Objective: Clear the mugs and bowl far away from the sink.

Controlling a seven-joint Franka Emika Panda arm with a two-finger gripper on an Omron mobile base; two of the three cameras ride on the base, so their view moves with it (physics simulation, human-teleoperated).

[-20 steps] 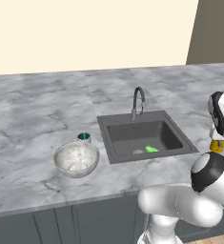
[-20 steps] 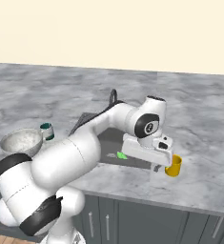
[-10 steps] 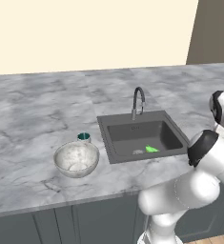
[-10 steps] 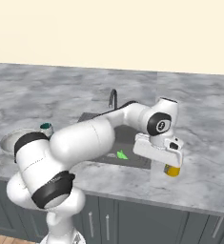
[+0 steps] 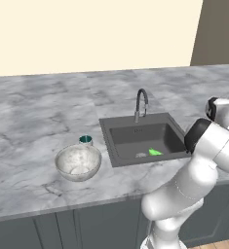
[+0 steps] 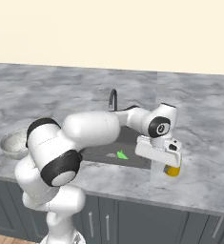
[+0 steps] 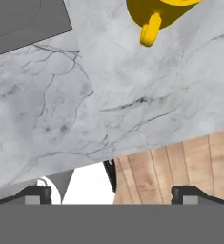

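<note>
I see the marble bench [image 5: 33, 112] running the full width of the scene, with dark cabinet fronts [image 6: 132, 221] under its near edge. My arm [image 6: 92, 129] arches from the base out over the near right part of the bench. The sink [image 5: 144, 139] is sunk into the bench at the middle, its curved faucet [image 5: 141, 101] standing at the far rim and a small green item [image 5: 155, 152] lying on the basin floor. The bowl [image 5: 78, 162] sits on the bench left of the sink, near the front edge. The grey mug [image 5: 85, 140] with the teal inside stands just behind the bowl, on its far side, between it and the sink's left rim. The yellow mug [image 6: 172, 169] stands upright on the bench right of the sink, close to the near edge, partly hidden under my hand. In the hand view the yellow mug sits at the top edge with its handle [image 7: 150, 29] pointing down toward me, and wood floor [image 7: 180, 167] shows beyond the bench edge. My fingers [image 7: 35, 194] stand wide apart and hold nothing, well clear of the mug.
</note>
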